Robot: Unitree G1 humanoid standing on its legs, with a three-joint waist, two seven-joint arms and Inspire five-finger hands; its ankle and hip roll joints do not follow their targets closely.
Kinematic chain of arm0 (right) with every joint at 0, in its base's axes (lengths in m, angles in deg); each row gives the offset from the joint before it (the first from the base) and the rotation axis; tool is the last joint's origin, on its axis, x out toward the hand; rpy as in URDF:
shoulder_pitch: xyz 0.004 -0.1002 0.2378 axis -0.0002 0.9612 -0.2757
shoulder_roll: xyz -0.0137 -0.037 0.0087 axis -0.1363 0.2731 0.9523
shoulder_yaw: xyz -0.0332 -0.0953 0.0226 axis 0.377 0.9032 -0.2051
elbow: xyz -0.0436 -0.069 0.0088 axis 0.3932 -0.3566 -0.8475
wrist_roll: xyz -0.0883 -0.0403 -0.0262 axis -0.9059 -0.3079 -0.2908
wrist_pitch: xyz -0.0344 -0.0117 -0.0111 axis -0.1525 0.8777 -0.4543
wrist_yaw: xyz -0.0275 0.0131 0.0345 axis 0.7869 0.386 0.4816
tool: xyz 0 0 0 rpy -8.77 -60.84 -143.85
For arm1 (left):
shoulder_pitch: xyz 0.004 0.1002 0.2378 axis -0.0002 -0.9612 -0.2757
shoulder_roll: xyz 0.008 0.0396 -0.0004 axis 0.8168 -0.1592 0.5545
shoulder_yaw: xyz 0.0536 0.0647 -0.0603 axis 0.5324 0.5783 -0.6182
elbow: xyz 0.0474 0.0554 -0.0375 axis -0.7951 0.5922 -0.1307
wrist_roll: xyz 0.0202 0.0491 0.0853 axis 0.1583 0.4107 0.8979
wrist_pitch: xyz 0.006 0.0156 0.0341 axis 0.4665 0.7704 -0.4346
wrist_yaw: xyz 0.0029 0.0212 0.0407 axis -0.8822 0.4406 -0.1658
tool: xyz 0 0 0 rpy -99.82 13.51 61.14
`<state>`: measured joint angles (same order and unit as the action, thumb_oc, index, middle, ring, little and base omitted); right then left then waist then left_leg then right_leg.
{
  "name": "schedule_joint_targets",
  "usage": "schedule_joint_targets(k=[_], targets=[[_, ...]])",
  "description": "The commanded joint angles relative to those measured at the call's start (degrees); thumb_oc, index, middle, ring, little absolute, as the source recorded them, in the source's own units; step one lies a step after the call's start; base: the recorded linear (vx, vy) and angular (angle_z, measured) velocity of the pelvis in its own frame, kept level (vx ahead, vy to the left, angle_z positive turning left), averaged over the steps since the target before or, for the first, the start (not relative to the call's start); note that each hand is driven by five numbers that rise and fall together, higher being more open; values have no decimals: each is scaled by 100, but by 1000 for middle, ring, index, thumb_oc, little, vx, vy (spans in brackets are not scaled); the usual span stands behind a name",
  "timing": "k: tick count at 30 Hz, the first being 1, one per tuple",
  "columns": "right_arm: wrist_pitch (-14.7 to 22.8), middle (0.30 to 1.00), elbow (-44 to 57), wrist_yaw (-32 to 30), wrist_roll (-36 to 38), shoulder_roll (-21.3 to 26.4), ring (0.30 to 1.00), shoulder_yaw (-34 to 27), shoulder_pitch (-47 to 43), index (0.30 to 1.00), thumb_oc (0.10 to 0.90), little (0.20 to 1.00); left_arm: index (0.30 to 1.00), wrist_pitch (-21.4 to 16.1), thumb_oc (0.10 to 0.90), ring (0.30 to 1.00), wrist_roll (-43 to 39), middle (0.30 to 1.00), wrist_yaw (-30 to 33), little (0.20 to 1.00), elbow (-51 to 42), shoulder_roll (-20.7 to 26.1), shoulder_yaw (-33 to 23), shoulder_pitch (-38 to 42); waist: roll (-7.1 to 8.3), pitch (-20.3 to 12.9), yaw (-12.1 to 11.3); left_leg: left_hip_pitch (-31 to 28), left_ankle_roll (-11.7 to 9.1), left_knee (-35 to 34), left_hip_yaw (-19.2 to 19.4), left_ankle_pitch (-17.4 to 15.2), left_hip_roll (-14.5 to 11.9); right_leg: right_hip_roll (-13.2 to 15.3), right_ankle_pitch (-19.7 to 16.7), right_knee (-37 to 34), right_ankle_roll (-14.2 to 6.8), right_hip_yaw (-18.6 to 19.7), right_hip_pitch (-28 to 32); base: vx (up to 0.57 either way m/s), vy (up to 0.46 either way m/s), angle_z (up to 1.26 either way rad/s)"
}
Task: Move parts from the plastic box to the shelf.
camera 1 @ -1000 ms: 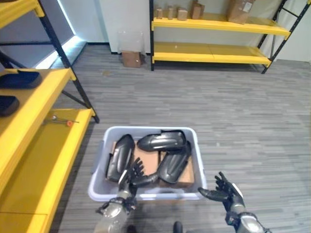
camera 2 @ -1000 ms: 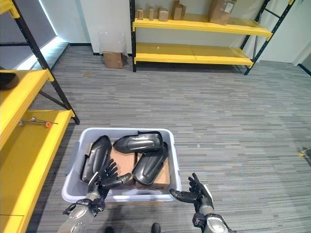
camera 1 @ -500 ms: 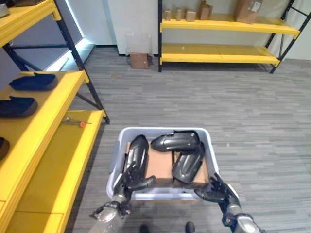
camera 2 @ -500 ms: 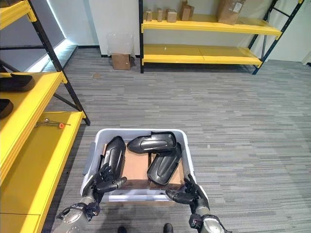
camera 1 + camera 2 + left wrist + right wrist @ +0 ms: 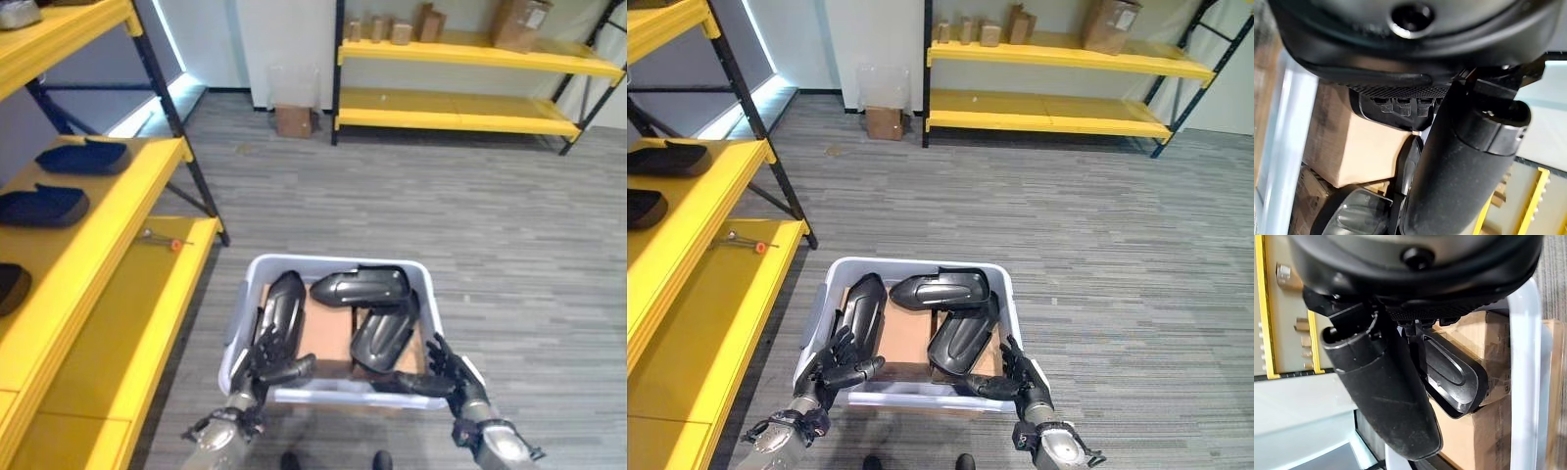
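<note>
Since a second ago the right hand [image 5: 443,364] has come in over the plastic box's [image 5: 333,394] near rim. Head views: both hands spread-fingered, holding nothing; left hand [image 5: 840,357] beside the left part [image 5: 862,307]. Wrist views: parts on cardboard [image 5: 1484,440]; no legible writing.

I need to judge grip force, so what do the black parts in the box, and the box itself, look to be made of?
Black parts: likely moulded hard plastic, semi-gloss, with soft highlights and smooth curved shells. Box: pale, slightly translucent plastic with a rounded rim. The brown block under the parts looks like matte cardboard.
</note>
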<state>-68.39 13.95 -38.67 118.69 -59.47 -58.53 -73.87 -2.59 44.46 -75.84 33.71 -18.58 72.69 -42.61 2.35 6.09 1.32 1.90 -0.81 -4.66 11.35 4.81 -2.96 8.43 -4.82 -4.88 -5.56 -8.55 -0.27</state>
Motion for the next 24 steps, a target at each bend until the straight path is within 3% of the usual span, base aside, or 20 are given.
schedule_joint_targets(k=[1, 10, 20, 21, 24], targets=[[689, 1000, 417, -193, -279, 348, 1000, -359, -983, 1000, 900, 1000, 1000, -508, 900, 1000, 139, 1000, -304, 1000, -672, 246, 32, 584, 27, 274, -191, -50, -228, -7, 16, -91, -357, 502, -106, 455, -367, -132, -388, -90, -19, 15], [780, 1000, 83, -876, -615, 1195, 1000, -492, -2549, 1000, 900, 1000, 1000, -574, 900, 1000, 112, 1000, -223, 1000, -847, 335, 445, 1154, -106, 1003, -339, 786, -262, 152, -193, 117, -337, 606, -238, 588, -344, -219, -1083, -123, -5, 11], [703, 1000, -357, -1239, -1063, 1990, 1000, -336, -3655, 1000, 900, 1000, 1000, -622, 900, 1000, 118, 1000, -119, 1000, -920, 303, 659, 1563, -203, 1443, -438, 1151, -281, 260, -298, 188, -332, 658, -261, 745, -320, -282, -1386, -51, 7, 6], [636, 1000, -434, -1342, -1492, 2364, 1000, -275, -3929, 1000, 900, 1000, 1000, -629, 900, 1000, 148, 1000, -100, 1000, -921, 292, 676, 1629, -198, 1558, -466, 1191, -294, 290, -306, 176, -343, 652, -246, 795, -318, -316, -1425, -29, 0, 7], [606, 1000, -517, -1487, -1978, 2738, 1000, -189, -4174, 1000, 900, 1000, 1000, -662, 900, 1000, 177, 1000, -94, 1000, -908, 280, 684, 1714, -188, 1599, -502, 1270, -306, 289, -321, 209, -367, 646, -264, 796, -320, -347, -1488, -18, -3, 4]])
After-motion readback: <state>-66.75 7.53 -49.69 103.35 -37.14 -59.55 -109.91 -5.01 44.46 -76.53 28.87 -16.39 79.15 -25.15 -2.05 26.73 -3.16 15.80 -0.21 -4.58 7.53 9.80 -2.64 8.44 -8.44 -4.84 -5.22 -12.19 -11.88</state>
